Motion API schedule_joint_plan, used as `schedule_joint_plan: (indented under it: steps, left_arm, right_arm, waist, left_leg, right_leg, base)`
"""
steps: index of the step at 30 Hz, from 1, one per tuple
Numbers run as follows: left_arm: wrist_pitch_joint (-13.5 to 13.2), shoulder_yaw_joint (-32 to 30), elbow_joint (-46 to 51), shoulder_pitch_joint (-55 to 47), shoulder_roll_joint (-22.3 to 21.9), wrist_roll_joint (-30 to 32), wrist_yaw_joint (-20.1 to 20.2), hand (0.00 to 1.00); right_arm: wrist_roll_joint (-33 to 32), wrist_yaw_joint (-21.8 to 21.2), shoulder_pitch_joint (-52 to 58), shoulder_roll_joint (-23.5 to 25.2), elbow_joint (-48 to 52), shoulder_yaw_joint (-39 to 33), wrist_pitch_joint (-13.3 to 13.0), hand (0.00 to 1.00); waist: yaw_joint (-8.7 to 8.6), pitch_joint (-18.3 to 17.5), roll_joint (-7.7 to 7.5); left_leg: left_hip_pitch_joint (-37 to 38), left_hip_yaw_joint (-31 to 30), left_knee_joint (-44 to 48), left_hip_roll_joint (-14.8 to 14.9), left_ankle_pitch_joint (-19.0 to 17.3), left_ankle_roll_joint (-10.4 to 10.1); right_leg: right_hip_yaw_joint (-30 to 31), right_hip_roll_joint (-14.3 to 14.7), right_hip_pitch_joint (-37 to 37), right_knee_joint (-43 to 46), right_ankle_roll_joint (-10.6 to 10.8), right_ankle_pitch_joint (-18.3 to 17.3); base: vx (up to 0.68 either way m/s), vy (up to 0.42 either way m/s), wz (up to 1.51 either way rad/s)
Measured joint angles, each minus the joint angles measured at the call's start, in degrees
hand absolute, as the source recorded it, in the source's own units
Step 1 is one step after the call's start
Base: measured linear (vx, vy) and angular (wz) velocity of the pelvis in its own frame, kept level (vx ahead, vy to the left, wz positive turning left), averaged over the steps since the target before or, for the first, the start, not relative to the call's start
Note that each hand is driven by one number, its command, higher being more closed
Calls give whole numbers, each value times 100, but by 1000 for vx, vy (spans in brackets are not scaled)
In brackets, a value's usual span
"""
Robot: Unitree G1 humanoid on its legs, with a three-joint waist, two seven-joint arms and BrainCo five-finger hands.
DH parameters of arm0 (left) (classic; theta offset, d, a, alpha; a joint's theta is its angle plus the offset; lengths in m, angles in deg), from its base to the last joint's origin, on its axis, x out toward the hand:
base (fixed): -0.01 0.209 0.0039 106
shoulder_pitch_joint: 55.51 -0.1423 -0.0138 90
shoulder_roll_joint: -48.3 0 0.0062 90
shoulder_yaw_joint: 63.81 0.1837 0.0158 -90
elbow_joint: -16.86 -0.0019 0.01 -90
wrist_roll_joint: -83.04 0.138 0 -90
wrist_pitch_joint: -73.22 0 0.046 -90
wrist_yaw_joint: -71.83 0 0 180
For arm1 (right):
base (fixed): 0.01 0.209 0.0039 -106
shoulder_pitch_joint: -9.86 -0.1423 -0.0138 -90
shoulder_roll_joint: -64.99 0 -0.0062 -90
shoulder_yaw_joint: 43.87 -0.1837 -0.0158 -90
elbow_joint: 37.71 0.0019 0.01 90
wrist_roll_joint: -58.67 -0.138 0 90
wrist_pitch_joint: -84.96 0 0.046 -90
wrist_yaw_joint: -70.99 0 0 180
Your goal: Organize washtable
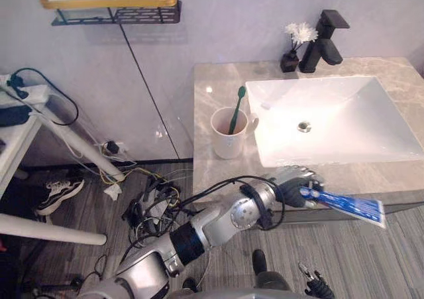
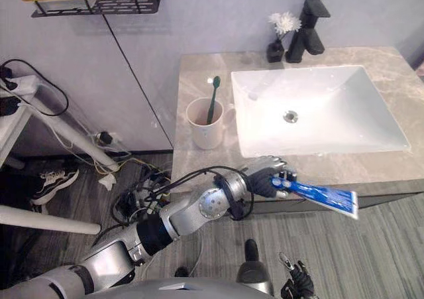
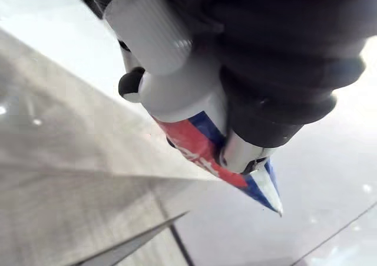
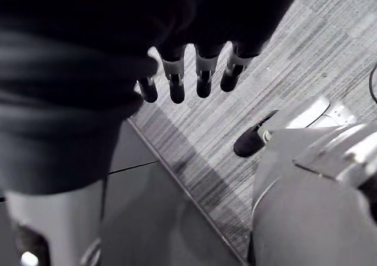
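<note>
Toothpaste tube (image 1: 351, 207) clamped in left robot hand (image 1: 295, 183) off the bench (image 1: 205, 100) edge, probably bound for the cup (image 1: 227, 141); right robot hand (image 4: 176, 77) hangs slack.

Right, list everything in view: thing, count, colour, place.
counter: one, grey marble, against the wall
sink: one, white, set in the counter
tap: one, black, behind the sink
vase: one, dark, white flowers, beside the tap
cup: one, cream, on the counter left of the sink
toothbrush: one, green, standing in the cup
wall shelf: one, black with yellow rail, upper left
shoe: one, black and white, floor at left
toothpaste tube: one, blue-white-red, held at the counter's front edge
left hand: one, silver, curled round the tube
right hand: one, black, fingers relaxed, above the floor
</note>
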Motion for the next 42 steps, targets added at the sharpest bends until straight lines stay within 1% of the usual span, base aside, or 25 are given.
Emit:
schedule_joint_plan:
  steps: [2, 3, 4, 6, 9, 12, 15, 17, 19, 21, 23, 25, 26, 27, 28, 29, 30, 31, 32, 33, 34, 36, 39, 40, 42]
  left_arm:
    - [-38, -7, 266, -14, -16, -13, -5, 100]
    - [-60, -14, 394, -15, -41, -24, -21, 100]
    - [-71, -13, 457, -15, -53, -45, -25, 100]
    - [-155, -35, 742, -25, -73, -122, -58, 100]
    - [-225, -77, 1063, -64, -96, -132, -158, 100]
    - [-268, -329, 1369, -208, -209, -248, -221, 100]
    - [-277, -584, 1602, -209, -219, -289, -274, 100]
    - [-308, -834, 1835, -228, -215, -308, -384, 100]
    - [-338, -1011, 1995, -266, -211, -402, -435, 100]
    - [-382, -1174, 2171, -341, -211, -463, -467, 100]
    - [-403, -1274, 2356, -405, -210, -505, -489, 100]
    - [-429, -1428, 2520, -421, -193, -598, -526, 100]
    - [-433, -1516, 2607, -425, -188, -682, -600, 100]
    - [-441, -1613, 2692, -426, -188, -708, -659, 100]
    - [-466, -1669, 2722, -424, -188, -758, -718, 100]
    - [-479, -1689, 2722, -425, -188, -799, -756, 100]
    - [-483, -1720, 2722, -425, -187, -797, -821, 100]
    - [-483, -1769, 2721, -424, -185, -797, -850, 100]
    - [-485, -1810, 2721, -420, -185, -797, -854, 100]
    - [-484, -1861, 2717, -417, -182, -797, -873, 100]
    - [-473, -1938, 2686, -417, -167, -796, -914, 100]
    - [-466, -2068, 2683, -416, -138, -794, -928, 100]
    - [-439, -2342, 2603, -382, -55, -787, -1124, 100]
    - [-434, -2391, 2558, -360, -27, -786, -1164, 100]
    - [-368, -2570, 2234, -253, 18, -744, -1318, 100]
  right_arm:
    - [-192, 13, 161, 39, 520, -4, -78, 0]
    - [-360, 21, 259, 40, 816, -45, -165, 0]
    - [-445, 43, 310, 43, 982, -98, -181, 0]
    - [-544, 148, 517, 88, 1716, -359, -299, 0]
    - [-502, 331, 721, 154, 2581, -600, -381, 0]
    - [-409, 457, 836, 279, 3668, -1087, -456, 0]
    - [-403, 625, 833, 315, 4588, -1707, -613, 0]
    - [-394, 818, 766, 315, 5351, -2190, -855, 0]
    - [-366, 949, 654, 315, 5783, -2515, -1017, 0]
    - [-97, 1131, 555, 314, 6201, -2697, -1154, 0]
    - [62, 1214, 436, 305, 6555, -2766, -1265, 0]
    - [235, 1284, 215, 305, 6857, -2663, -1328, 0]
    - [352, 1321, 66, 287, 7068, -2448, -1354, 0]
    - [501, 1343, -78, 251, 7229, -2143, -1415, 0]
    - [503, 1347, -184, 218, 7322, -1844, -1459, 0]
    - [503, 1348, -261, 193, 7350, -1649, -1476, 0]
    - [504, 1343, -404, 116, 7378, -1219, -1473, 0]
    - [504, 1273, -517, 47, 7411, -725, -1455, 0]
    - [504, 1229, -567, 15, 7435, -500, -1452, 0]
    - [506, 1159, -636, -6, 7474, -221, -1447, 0]
    - [498, 1034, -770, -29, 7479, 156, -1408, 0]
    - [482, 911, -888, -94, 7477, 495, -1390, 0]
    - [342, 697, -1235, -242, 7429, 1100, -1242, 0]
    - [280, 654, -1316, -244, 7422, 1208, -1199, 0]
    - [236, 525, -1614, -244, 7411, 1685, -1140, 0]
  waist:
    - [-10, -119, 10]
    - [-19, -198, 8]
    - [-18, -235, 6]
    - [-13, -273, 7]
    - [-12, -275, 8]
    - [-22, -279, 15]
    - [-21, -293, 32]
    - [-17, -302, 36]
    - [-25, -332, 38]
    - [-36, -473, 55]
    - [-35, -547, 77]
    - [-20, -561, 96]
    - [-2, -572, 92]
    - [33, -590, 89]
    - [70, -609, 90]
    - [100, -629, 89]
    - [142, -646, 89]
    - [166, -668, 91]
    - [180, -674, 91]
    - [232, -675, 91]
    - [319, -675, 92]
    - [355, -676, 92]
    - [438, -695, 78]
    - [444, -699, 71]
    - [446, -707, 57]
  left_leg:
    - [-23, 13, 8, 0, 0, 0]
    - [-26, 23, 19, 0, 0, 0]
    - [-29, 28, 24, 0, 0, 0]
    - [-15, 58, 31, -1, -3, 4]
    - [6, 155, 32, 7, -29, 42]
    - [1, 335, 107, 17, -73, 7]
    - [27, 477, 139, 22, -110, 8]
    - [50, 634, 141, 36, -141, -5]
    - [98, 718, 163, 71, -182, -36]
    - [97, 803, 209, 126, -229, -60]
    - [98, 804, 210, 139, -233, -65]
    - [98, 799, 213, 133, -234, -65]
    - [98, 792, 221, 132, -234, -64]
    - [96, 763, 225, 133, -234, -64]
    - [91, 747, 231, 133, -234, -64]
    - [88, 736, 233, 134, -234, -64]
    - [85, 680, 242, 134, -234, -63]
    - [47, 607, 260, 132, -233, -62]
    - [25, 577, 276, 132, -233, -62]
    - [-1, 533, 294, 132, -232, -62]
    - [-5, 463, 305, 133, -230, -60]
    - [-5, 364, 309, 132, -225, -54]
    - [2, 249, 312, 100, -216, -40]
    - [-4, 233, 312, 95, -212, -34]
    - [-12, 150, 307, 88, -190, -17]
  right_leg:
    - [20, 1, -29, 0, 0, 0]
    - [34, 2, -34, 1, 0, 0]
    - [41, 2, -38, 1, 0, 0]
    - [82, 6, -44, 1, 0, 0]
    - [182, 35, -84, 1, -4, 23]
    - [359, 61, -170, 2, -2, 78]
    - [507, 91, -207, 2, 0, 118]
    - [676, 134, -257, 2, 3, 152]
    - [751, 180, -259, 2, 4, 153]
    - [823, 243, -298, 3, 1, 155]
    - [823, 258, -299, 3, 0, 156]
    - [823, 249, -295, 3, -9, 164]
    - [817, 248, -287, 3, -10, 166]
    - [808, 247, -281, 3, -12, 167]
    - [796, 245, -276, 3, -13, 168]
    - [789, 244, -273, 3, -13, 168]
    - [757, 236, -237, 3, -14, 168]
    - [692, 221, -223, 3, -14, 168]
    - [670, 215, -222, 3, -15, 168]
    - [635, 208, -217, 3, -15, 168]
    - [550, 199, -173, 3, -15, 168]
    - [443, 182, -118, 3, -15, 168]
    - [299, 134, -32, 3, -15, 168]
    - [285, 127, -29, 3, -15, 168]
    - [151, 110, 23, 3, -15, 168]
  base:
    - [9, 0, -4]
    - [21, 0, -5]
    - [17, 0, -6]
    - [-9, 0, -8]
    - [-24, -2, -17]
    - [-29, 0, -31]
    - [-24, 0, -26]
    - [-27, 0, -38]
    - [-8, -10, -33]
    - [22, -20, -25]
    - [17, -10, -5]
    - [0, 0, 0]
    - [0, 0, 0]
    - [-22, -6, 5]
    - [-14, -7, 5]
    - [-2, -4, 10]
    - [-2, -1, 21]
    - [-2, 0, 25]
    - [-6, -1, 25]
    - [-2, -7, 24]
    - [-1, -8, 25]
    - [6, 0, 29]
    - [1, 15, 20]
    - [-5, 13, 13]
    - [-12, -4, 22]
